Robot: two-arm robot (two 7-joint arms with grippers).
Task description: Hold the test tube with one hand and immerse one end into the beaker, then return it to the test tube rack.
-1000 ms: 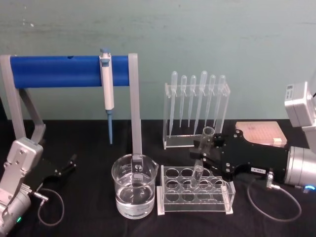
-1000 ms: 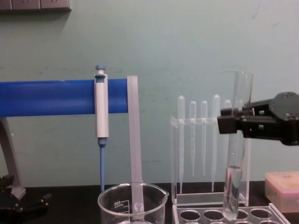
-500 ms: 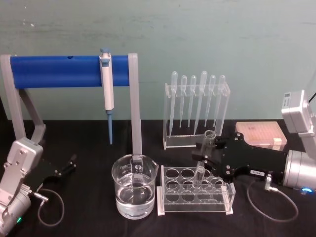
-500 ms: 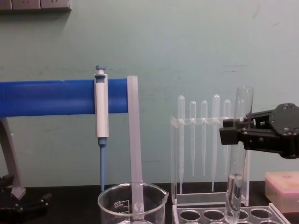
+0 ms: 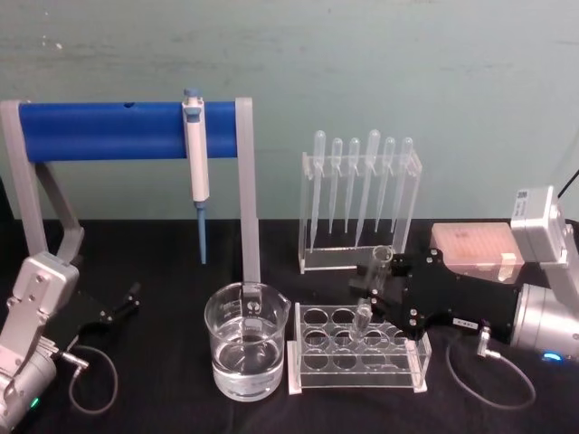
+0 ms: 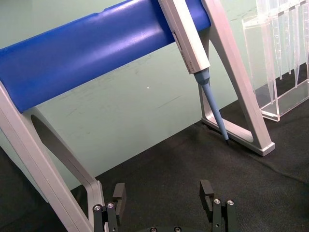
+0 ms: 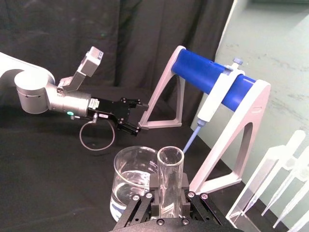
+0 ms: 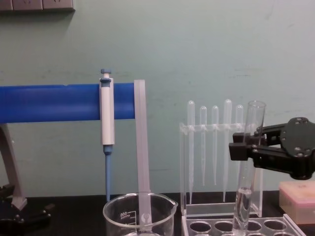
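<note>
Chest view has the right gripper point(image 8: 244, 149) clamped on the test tube point(image 8: 247, 167), which stands upright with its rounded bottom down at the holes of the clear rack point(image 8: 236, 227). Taking that rack as the landmark, the beaker point(image 5: 246, 340) with water sits just beside its left end on the black table point(image 5: 163, 362), the pipettes point(image 5: 360, 185) stand behind it, and a pink-topped box point(image 5: 477, 246) lies behind and to its right. The left gripper point(image 5: 127, 299) rests well to the left of the rack, fingers spread apart and holding nothing.
</note>
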